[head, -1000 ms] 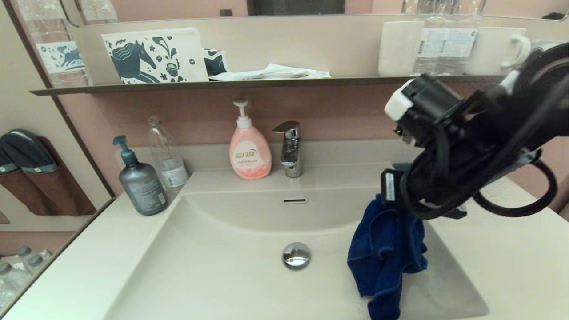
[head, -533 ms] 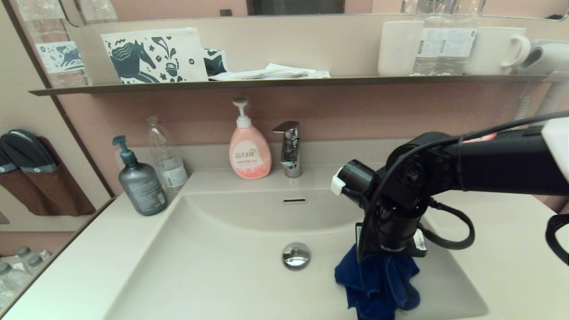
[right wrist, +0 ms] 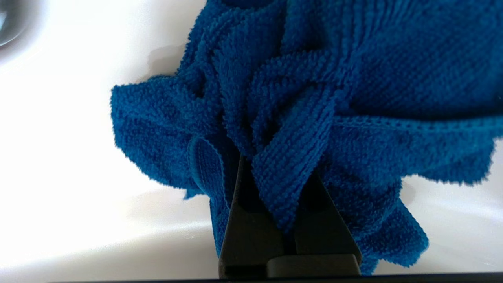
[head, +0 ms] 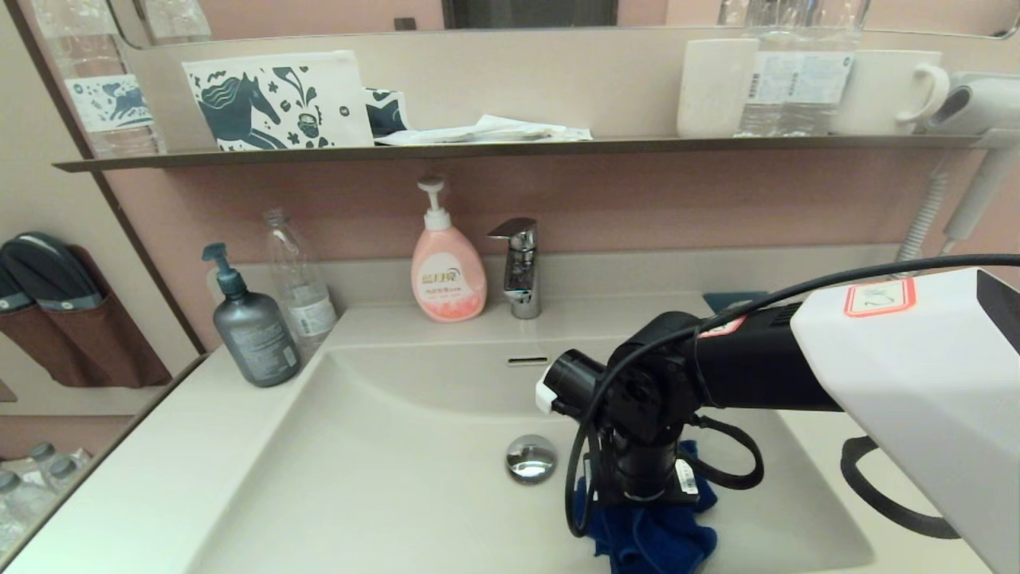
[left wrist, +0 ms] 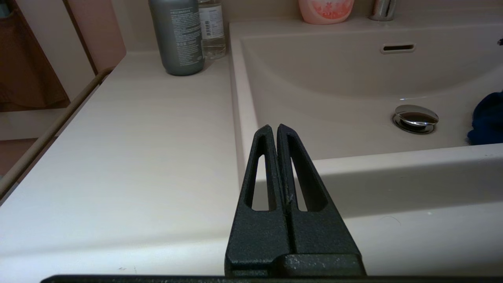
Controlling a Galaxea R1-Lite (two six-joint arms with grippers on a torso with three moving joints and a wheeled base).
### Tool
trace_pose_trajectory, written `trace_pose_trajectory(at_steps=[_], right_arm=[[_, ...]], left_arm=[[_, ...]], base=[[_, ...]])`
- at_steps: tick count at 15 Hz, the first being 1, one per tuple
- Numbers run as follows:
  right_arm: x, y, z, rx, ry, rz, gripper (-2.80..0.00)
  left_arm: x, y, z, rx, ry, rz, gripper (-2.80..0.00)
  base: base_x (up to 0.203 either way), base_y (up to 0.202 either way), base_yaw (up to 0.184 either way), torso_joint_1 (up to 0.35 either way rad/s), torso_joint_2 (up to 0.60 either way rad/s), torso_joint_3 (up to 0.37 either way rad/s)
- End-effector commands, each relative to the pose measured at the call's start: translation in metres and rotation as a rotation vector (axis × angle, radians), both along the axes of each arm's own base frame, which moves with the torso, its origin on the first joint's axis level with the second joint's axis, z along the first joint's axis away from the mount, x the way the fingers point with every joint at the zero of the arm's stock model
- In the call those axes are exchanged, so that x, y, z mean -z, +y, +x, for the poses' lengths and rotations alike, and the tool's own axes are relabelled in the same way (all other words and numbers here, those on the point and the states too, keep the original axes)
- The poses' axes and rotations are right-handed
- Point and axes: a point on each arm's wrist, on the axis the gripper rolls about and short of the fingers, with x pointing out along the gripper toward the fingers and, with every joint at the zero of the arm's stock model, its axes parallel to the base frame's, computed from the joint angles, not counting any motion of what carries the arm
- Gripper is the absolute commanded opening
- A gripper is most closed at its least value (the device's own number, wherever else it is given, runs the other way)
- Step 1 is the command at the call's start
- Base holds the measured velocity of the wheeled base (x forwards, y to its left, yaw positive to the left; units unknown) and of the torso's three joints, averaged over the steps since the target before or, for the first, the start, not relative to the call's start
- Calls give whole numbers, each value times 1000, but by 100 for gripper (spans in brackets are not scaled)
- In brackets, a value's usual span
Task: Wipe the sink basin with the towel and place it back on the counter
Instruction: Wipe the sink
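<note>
The right gripper (right wrist: 277,173), clamped on the towel (head: 653,538), has dropped from above the basin (head: 382,478) rim and swung toward the drain (head: 531,458); the cloth now bunches on the basin floor, so wiping looks underway. Left gripper (left wrist: 277,131) sits closed over the counter (left wrist: 118,149).

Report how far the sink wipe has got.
Done: the right gripper is shut on the towel and has it down on the floor of the basin, just right of the drain plug. In hand: the wiping itself; how much of the basin is wiped cannot be told. Left: the rest of the basin, then putting the towel on the counter. The left gripper waits shut over the left counter.
</note>
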Motion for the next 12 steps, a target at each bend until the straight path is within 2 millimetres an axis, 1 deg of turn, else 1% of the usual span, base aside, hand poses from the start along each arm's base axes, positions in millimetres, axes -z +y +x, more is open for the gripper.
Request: trace_pose_trajectory(at_steps=[1,3,4,7,8,9,10,12], right_arm=[[7,11,-4,-50,43,30,-280],[4,29,-2,-88,28,88,-280],[7,39,-3,-114,29,104,-280],[33,71,-6,-182,18,125,-280],[40,83,-10,-220,-1,147,-280],[44,93,-12,-258,-33,182,-280],[44,100,-13,-280,-58,225,-280],[39,112,-10,-312,-107,334,-280]], left_arm=[[0,0,0,0,0,0,-280],[0,0,0,0,0,0,-280],[0,0,0,0,0,0,-280],[0,0,0,0,0,0,-280],[0,0,0,0,0,0,-280],[0,0,0,0,0,0,-280],[0,0,0,0,1,0,-280],[0,0,0,0,1,0,-280]], base=[[0,0,0,0,0,0],[0,0,0,0,0,0],[0,0,0,0,0,0],[0,0,0,0,0,0],[0,0,0,0,0,0],[0,0,0,0,0,0],[0,0,0,0,0,0],[0,0,0,0,0,0]])
